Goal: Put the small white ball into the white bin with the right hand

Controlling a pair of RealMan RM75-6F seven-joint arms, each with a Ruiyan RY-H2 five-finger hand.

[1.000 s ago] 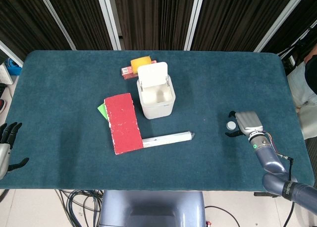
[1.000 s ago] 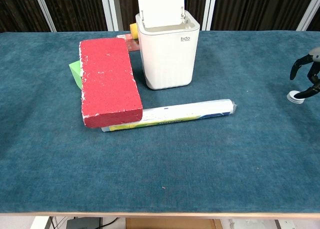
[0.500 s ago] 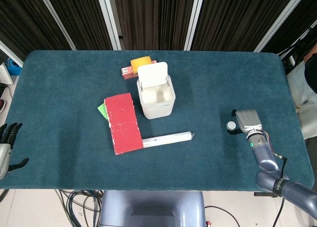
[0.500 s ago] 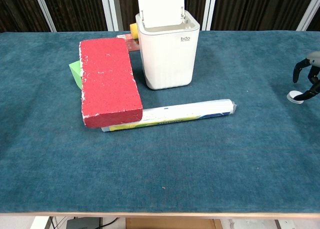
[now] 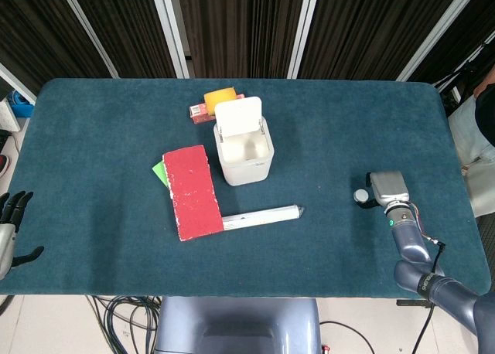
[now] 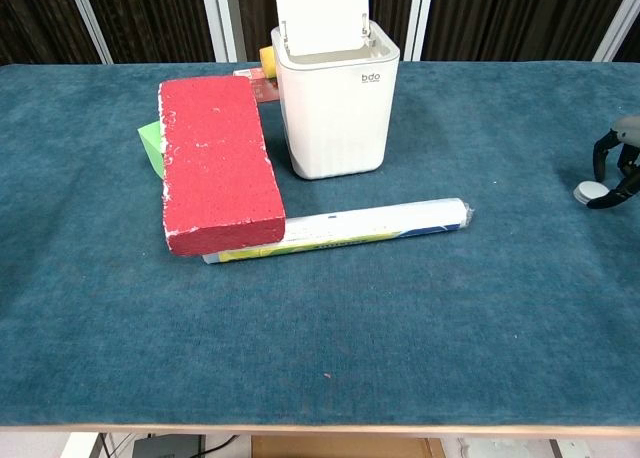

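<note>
Ball (image 5: 361, 195) sits on tabletop (image 5: 108, 137), far right of bin (image 5: 244, 154), touching right hand (image 5: 384, 190) on its left side. Fingers curl round it; can't tell if it's actually gripped. Left hand (image 5: 11, 222) open, far left, well away from bin

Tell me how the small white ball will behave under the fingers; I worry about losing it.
The ball is small and round on flat cloth, so a nudge would probably roll it. It looks smooth, so it may slip out of a loose pinch. The right hand is right beside it, well in from the table edge, so a short stray roll wouldn't take it off.
</note>
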